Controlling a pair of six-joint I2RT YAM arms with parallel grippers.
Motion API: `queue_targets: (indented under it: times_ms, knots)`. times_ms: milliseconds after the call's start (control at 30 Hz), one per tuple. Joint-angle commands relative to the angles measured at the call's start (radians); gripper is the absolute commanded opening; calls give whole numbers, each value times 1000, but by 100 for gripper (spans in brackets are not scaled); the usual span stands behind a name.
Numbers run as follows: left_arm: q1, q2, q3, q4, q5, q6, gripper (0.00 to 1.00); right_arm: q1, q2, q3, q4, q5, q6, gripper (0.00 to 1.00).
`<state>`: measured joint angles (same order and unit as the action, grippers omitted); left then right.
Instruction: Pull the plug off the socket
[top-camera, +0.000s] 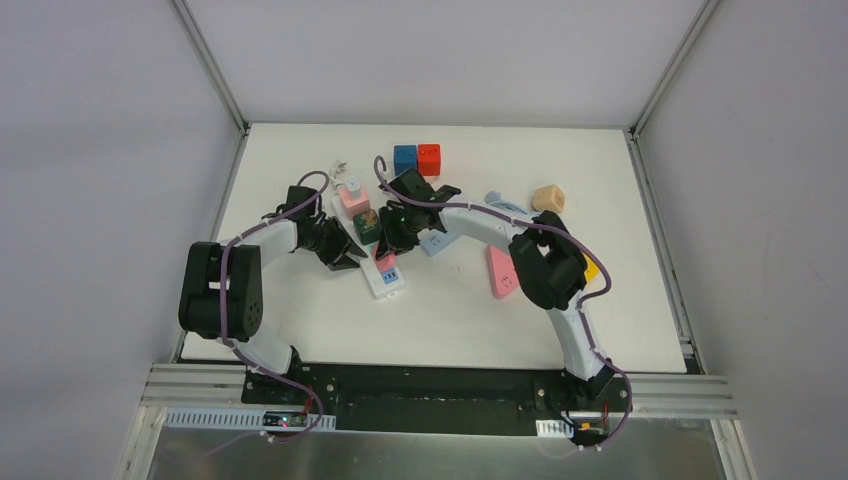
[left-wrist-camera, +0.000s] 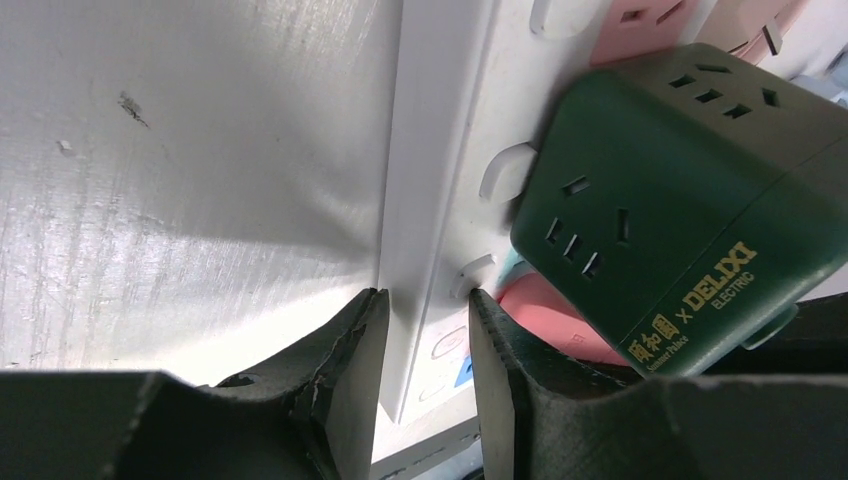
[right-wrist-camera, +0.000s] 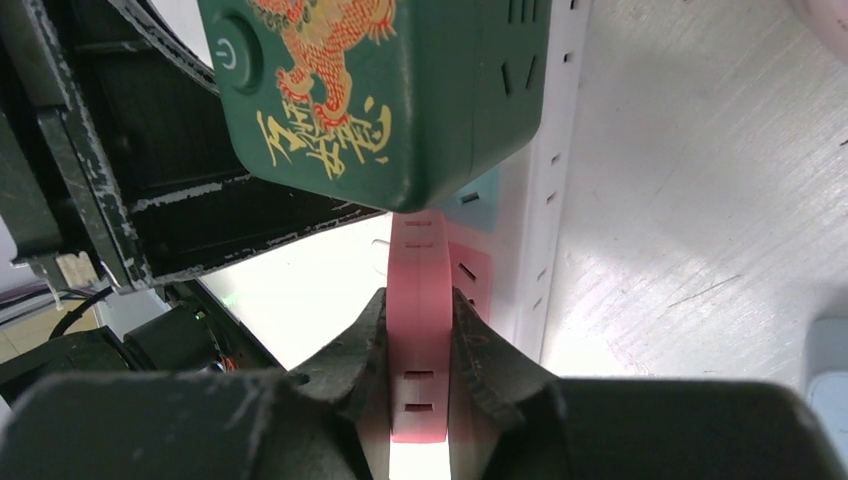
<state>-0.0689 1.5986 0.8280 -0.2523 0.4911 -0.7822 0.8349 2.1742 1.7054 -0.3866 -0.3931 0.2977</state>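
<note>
Pink plug (right-wrist-camera: 420, 265), pinched in the right gripper (right-wrist-camera: 418, 312), still looks seated in the white strip (left-wrist-camera: 440, 120), whose edge the left gripper (left-wrist-camera: 425, 305) clamps; the pull itself remains.

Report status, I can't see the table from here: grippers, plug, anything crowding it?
Left gripper clamped on white power strip edge. Right gripper shut on pink plug; seating unclear. Green cube adapter crowding it.

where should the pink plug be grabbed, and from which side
Across its two flat faces, at the end clear of the green cube adapter. The pink plug is a thin slab on the white power strip, so come in from that free end.
</note>
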Motion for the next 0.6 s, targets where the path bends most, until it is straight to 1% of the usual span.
queue_targets:
  times_ms: [0, 67, 133, 367, 567]
  knots:
    - [-9, 11, 21, -80, -96, 61, 36, 14, -24, 113, -88, 54, 28, 0]
    - [-9, 14, 26, -103, -124, 72, 36, 31, -13, 189, -162, 114, 21, 0]
    - [-9, 18, 24, -110, -138, 75, 36, 43, -4, 218, -196, 160, 13, 0]
    - [-9, 22, 19, -125, -160, 78, 34, 78, -2, 214, -206, 290, -11, 0]
    - [-9, 19, 34, -133, -149, 85, 34, 81, -51, 193, -195, 332, -19, 0]
